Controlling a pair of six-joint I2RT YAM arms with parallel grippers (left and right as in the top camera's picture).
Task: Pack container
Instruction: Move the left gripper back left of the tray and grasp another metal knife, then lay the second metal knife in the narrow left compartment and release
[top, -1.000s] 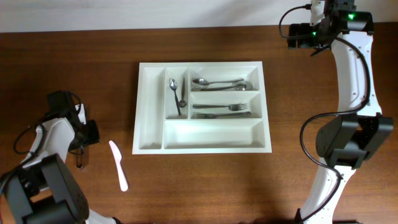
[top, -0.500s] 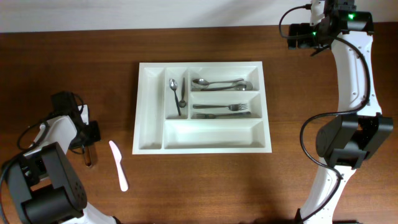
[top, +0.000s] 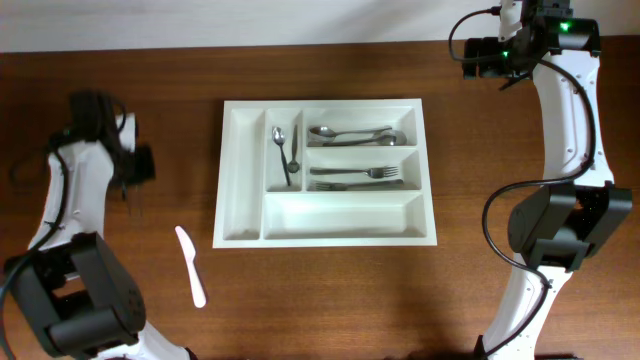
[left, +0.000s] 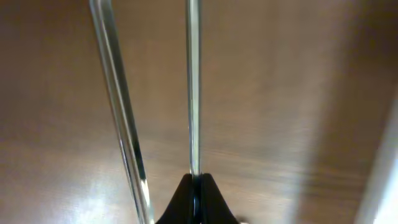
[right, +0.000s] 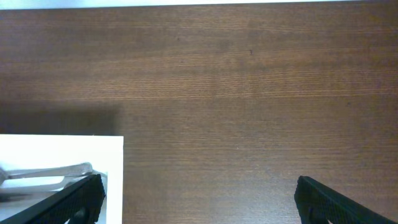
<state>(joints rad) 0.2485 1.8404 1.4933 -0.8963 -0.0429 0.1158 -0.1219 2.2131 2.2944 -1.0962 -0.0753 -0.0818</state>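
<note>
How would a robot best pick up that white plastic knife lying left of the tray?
Probably from straight above, fingers closing across the narrow middle of the white plastic knife: it lies flat and slanted on the wooden table, apart from the white cutlery tray. The left gripper is shut on a thin metal utensil.

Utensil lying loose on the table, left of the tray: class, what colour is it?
The utensil is white; the overhead view shows it best.

Your left arm (top: 62, 195) and right arm (top: 572, 105): white links, black joints and cables. Right claw (right: 199, 200) black; two green LEDs (top: 566, 26).
</note>
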